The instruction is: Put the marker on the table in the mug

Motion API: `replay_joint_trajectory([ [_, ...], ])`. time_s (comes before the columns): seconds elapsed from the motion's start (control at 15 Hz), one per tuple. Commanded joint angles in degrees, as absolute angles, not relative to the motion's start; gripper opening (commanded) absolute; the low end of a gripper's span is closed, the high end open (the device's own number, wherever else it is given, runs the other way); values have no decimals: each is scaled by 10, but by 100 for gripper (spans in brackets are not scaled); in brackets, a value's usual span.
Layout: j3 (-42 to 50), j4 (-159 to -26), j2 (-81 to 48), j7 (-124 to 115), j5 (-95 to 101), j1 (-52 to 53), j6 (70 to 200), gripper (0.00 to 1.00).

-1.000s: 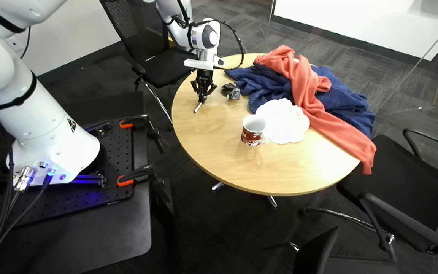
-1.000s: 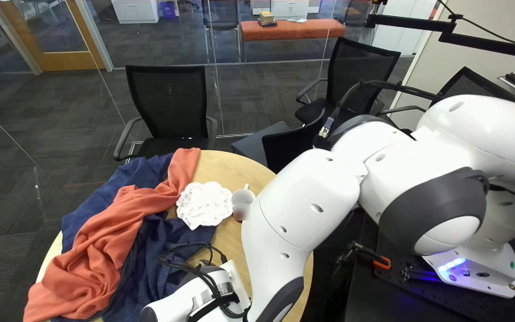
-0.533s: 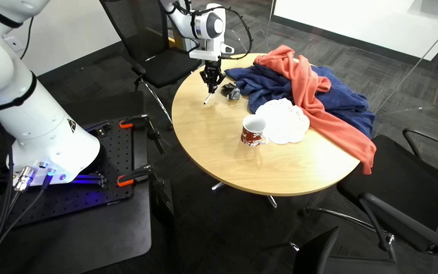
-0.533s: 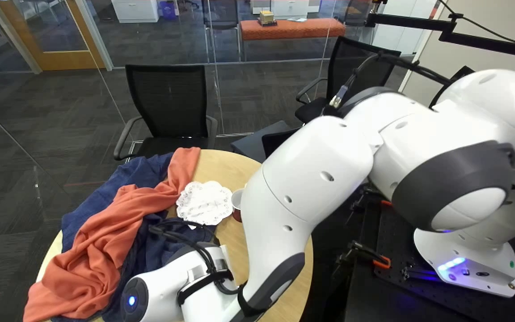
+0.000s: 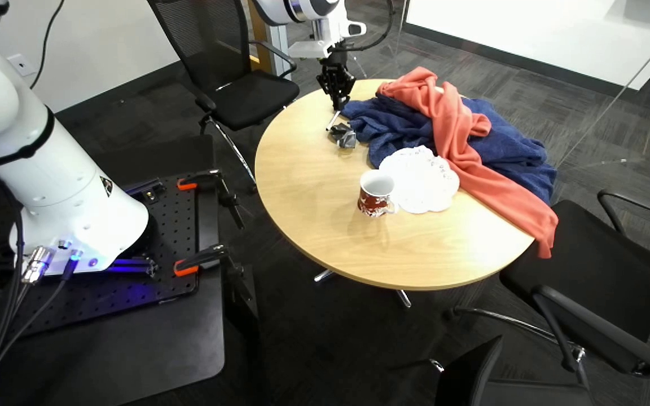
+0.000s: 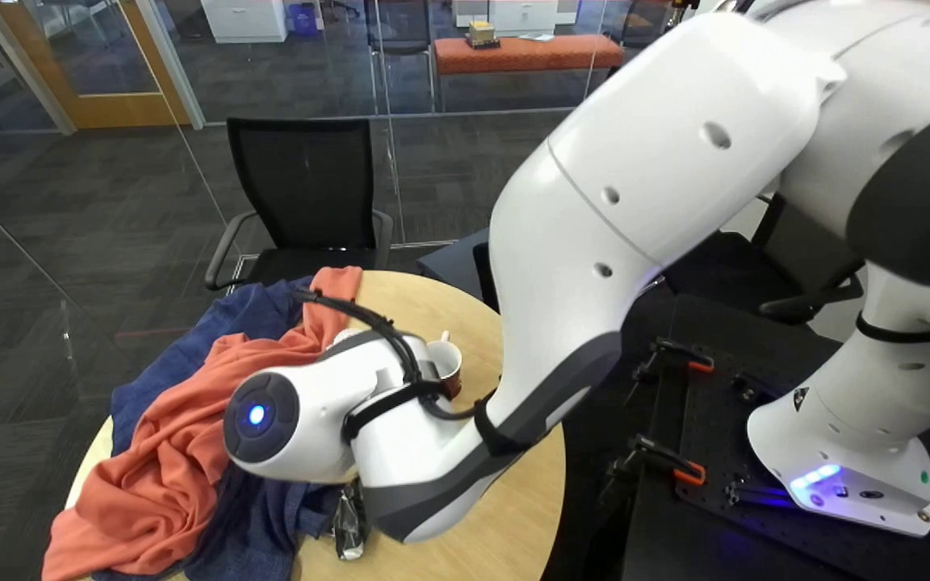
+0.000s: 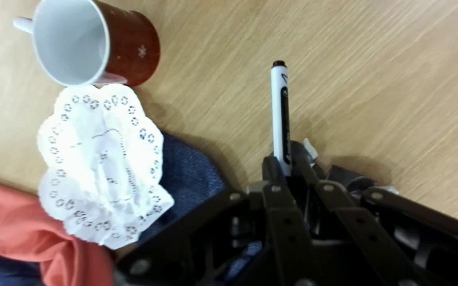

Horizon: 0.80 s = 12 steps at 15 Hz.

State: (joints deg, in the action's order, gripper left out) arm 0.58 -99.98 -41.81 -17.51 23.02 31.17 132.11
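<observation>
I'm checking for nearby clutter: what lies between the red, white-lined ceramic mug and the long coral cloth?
A white, scalloped, paper-like doily lies between the mug and the cloth, in the wrist view and in an exterior view.

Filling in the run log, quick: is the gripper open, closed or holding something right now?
Gripper: closed, holding the white marker, its black-tipped end sticking out.

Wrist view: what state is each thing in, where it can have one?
Marker: gripped, tilted, black end free
Jaws: shut on the marker
Mug: upright, nothing visible inside
Doily: spread open
Orange cloth: rumpled
Blue cloth: rumpled, partly covered
Dark lumpy object: looks crumpled
</observation>
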Motion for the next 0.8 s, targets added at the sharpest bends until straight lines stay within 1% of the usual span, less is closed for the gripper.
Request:
replay_joint_trajectory([
  [0.0, 31, -1134, -304, -255, 272, 307, 1383, 3],
  [0.27, 52, -1213, -233, -329, 321, 299, 1415, 3],
  [0.4, 44, -1244, -207, -343, 339, 287, 1433, 3],
  [0.47, 31, -1189, -252, -326, 329, 279, 1402, 11],
  [0.73, 27, -1223, -224, -329, 335, 272, 1413, 11],
])
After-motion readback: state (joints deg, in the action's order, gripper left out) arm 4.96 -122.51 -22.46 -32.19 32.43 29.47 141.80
